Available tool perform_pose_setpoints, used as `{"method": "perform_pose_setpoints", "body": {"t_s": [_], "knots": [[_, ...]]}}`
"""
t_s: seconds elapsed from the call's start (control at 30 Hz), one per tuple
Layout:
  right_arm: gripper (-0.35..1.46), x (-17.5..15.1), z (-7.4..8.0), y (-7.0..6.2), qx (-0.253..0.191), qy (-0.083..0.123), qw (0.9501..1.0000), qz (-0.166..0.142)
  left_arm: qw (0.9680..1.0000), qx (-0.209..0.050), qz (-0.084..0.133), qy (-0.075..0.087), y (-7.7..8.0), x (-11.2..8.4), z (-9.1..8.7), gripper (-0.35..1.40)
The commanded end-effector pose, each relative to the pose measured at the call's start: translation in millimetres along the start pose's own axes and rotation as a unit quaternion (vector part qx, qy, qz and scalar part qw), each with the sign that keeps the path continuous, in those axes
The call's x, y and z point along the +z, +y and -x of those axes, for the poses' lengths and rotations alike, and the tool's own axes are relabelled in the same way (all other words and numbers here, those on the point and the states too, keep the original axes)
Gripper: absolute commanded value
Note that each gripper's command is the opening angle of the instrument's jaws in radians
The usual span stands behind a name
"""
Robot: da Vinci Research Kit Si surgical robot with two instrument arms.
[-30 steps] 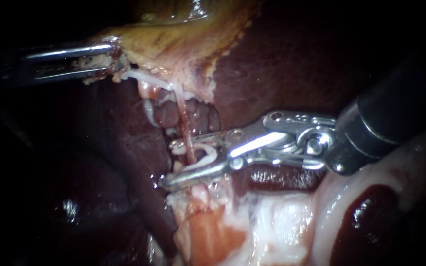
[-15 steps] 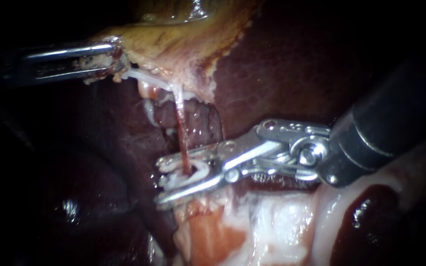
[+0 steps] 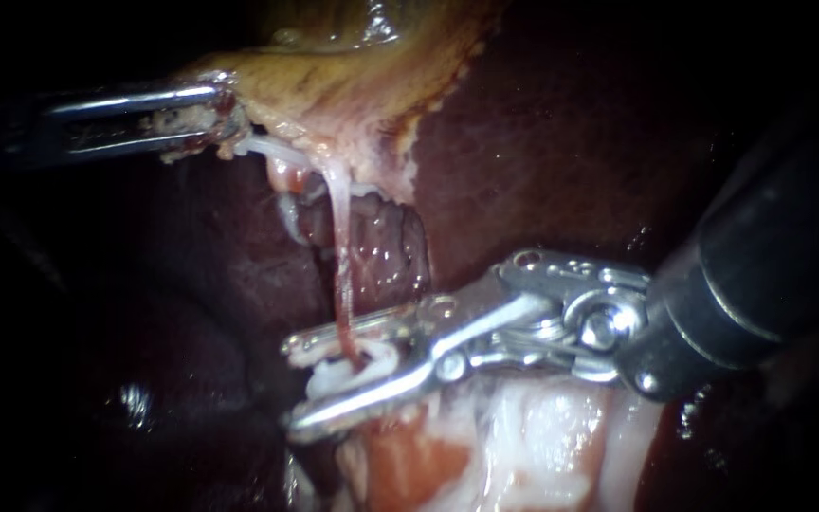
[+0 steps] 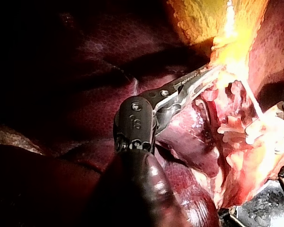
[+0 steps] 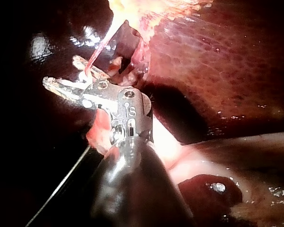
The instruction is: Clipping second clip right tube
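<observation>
A thin pink tube (image 3: 338, 256) runs down from the yellow gallbladder (image 3: 334, 76) to pale tissue below. My right instrument (image 3: 291, 387) comes in from the right, and its jaws stand open on either side of the tube's lower end. A white clip (image 3: 357, 370) lies between them, around the tube. My left instrument (image 3: 196, 118) is at the upper left, shut on the gallbladder's edge and holding it up. In the left wrist view its jaws (image 4: 210, 75) grip yellow tissue, with the tube (image 4: 253, 101) beyond. The right wrist view shows the open jaws (image 5: 61, 85) at the tube (image 5: 97, 54).
Dark red liver (image 3: 561, 142) lies behind and to the right of the tube. White and pink fatty tissue (image 3: 533, 436) sits under my right instrument's shaft. Dark liver (image 3: 144, 379) fills the lower left.
My right instrument has slid down the tube and a little to the left, carrying the clip with it. More of the tube shows above the jaws. The left instrument has not moved.
</observation>
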Motion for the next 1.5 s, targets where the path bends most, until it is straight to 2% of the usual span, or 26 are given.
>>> {"method": "perform_pose_setpoints", "body": {"t_s": [0.03,0.23,0.4,0.7,0.87,0.93,1.17,1.5], "knots": [[0.49,-0.1,0.0,0.0,0.000,0.000,1.0000,0.000,1.0000,0.000,0.000,0.000,0.0,0.0,0.0,-0.35],[0.48,-0.2,0.1,0.0,0.000,0.000,1.0000,0.000,1.0000,0.000,0.000,0.000,0.0,0.0,0.0,-0.35],[0.36,-1.2,0.2,0.0,0.013,-0.001,0.9999,-0.002,1.0000,0.000,0.000,0.000,0.0,0.0,0.0,-0.35],[-0.02,-2.8,-0.1,0.5,0.014,-0.002,0.9999,-0.006,1.0000,0.000,0.000,0.000,0.0,0.0,0.0,-0.35],[-0.17,-2.9,-0.1,0.5,0.017,-0.003,0.9998,-0.007,1.0000,0.000,0.000,0.000,0.0,0.0,0.0,-0.35],[-0.35,-2.9,0.0,0.5,0.029,-0.003,0.9996,-0.007,1.0000,0.000,0.000,0.000,0.0,0.0,0.0,-0.35],[-0.35,-3.4,0.3,0.2,0.038,-0.010,0.9992,-0.004,1.0000,0.000,0.000,0.000,0.0,0.0,0.0,-0.35],[-0.35,-3.4,0.4,0.4,0.038,-0.010,0.9992,-0.004,1.0000,0.000,0.000,0.000,0.0,0.2,0.1,-0.35]]}}
